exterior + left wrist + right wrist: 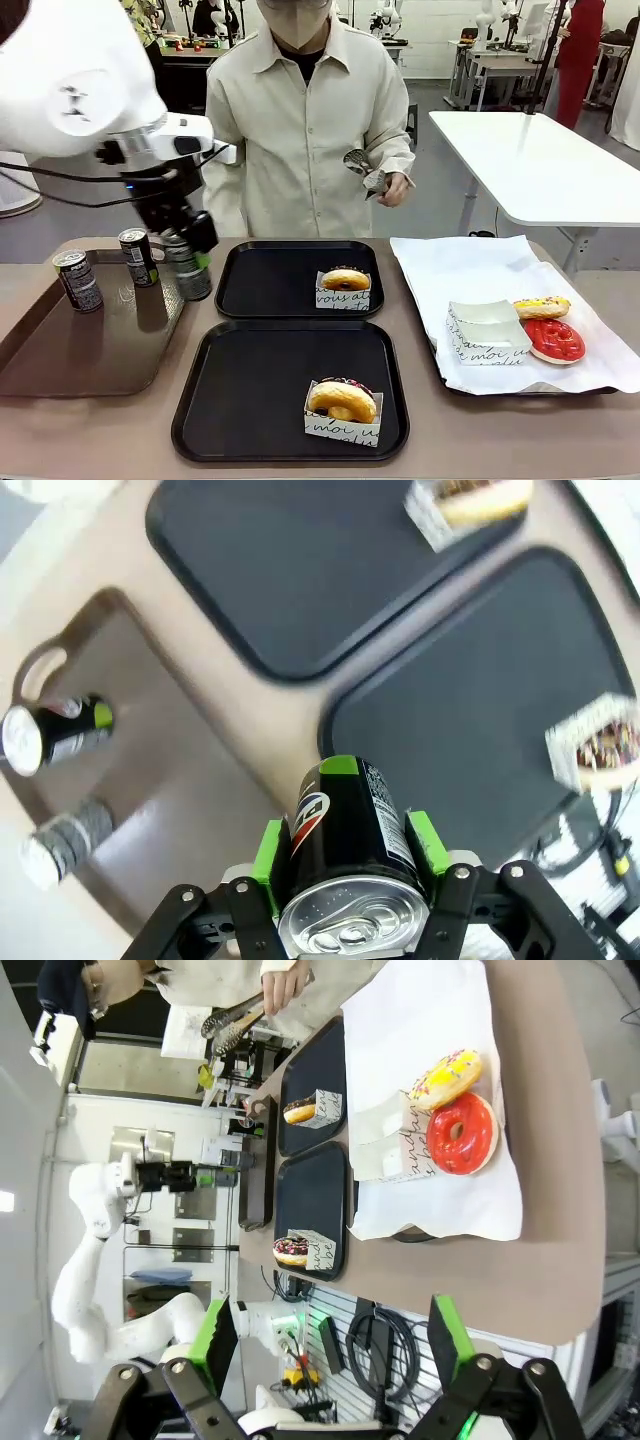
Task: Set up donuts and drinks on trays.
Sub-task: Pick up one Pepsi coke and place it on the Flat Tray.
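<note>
My left gripper (190, 262) is shut on a dark drink can (187, 268), held upright over the right edge of the brown tray (60, 350). In the left wrist view the can (345, 830) sits between the green pads (270, 848). Two more cans (77, 280) (137, 257) stand on the brown tray. The far black tray (270, 280) holds a boxed golden donut (345, 287). On the near black tray (250, 390) sits a boxed sprinkled donut (343, 408). My right gripper (333, 1338) is open and holds nothing, high above the table's right side.
A white-paper-lined tray (470, 265) at the right carries an empty white box (485, 330), a yellow-iced donut (542, 307) and a red-glazed donut (555, 340). Across the table a person holds metal tongs (362, 168) at chest height.
</note>
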{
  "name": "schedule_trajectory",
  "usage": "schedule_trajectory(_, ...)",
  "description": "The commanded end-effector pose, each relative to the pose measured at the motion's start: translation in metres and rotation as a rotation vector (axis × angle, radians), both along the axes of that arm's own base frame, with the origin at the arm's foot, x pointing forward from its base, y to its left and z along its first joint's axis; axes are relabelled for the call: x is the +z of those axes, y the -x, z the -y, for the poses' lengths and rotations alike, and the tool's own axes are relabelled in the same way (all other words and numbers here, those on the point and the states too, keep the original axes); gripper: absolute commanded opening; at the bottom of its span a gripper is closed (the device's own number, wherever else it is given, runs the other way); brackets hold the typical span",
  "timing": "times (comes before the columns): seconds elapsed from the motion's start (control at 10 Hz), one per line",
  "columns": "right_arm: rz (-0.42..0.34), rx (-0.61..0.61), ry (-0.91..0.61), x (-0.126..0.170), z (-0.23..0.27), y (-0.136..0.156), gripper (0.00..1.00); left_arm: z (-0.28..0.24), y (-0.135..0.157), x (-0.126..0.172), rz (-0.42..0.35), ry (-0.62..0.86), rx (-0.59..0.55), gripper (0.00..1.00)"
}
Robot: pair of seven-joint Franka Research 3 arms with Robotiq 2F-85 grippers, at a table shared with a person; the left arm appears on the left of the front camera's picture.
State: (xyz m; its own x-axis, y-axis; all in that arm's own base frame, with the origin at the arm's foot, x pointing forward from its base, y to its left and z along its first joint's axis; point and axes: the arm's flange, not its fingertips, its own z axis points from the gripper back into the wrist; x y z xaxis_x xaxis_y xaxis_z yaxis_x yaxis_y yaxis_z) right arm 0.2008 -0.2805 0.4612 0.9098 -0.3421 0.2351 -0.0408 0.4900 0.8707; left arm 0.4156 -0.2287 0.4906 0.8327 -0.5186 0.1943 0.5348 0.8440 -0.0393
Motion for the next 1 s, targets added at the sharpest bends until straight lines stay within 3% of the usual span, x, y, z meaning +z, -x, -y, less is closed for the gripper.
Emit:
schedule_trajectory(0.0, 0.026, 0.003, -0.011, 0.001, 0.001, -0.001, 1.00, 0.022, -0.047, -0.008, 0.031, -0.025, 0.086, 0.59)
schedule_trajectory(0.3, 0.026, 0.003, -0.011, 0.001, 0.001, -0.001, 1.00, 0.045, -0.084, -0.043, 0.134, -0.034, 0.123, 0.59)
schedule_trajectory(0.7, 0.026, 0.003, -0.011, 0.001, 0.001, -0.001, 1.00, 0.062, -0.106, -0.096, 0.092, -0.061, 0.155, 0.59)
schedule_trajectory(0.9, 0.026, 0.003, -0.011, 0.001, 0.001, -0.001, 1.00, 0.065, -0.104, -0.105, 0.059, -0.075, 0.165, 0.59)
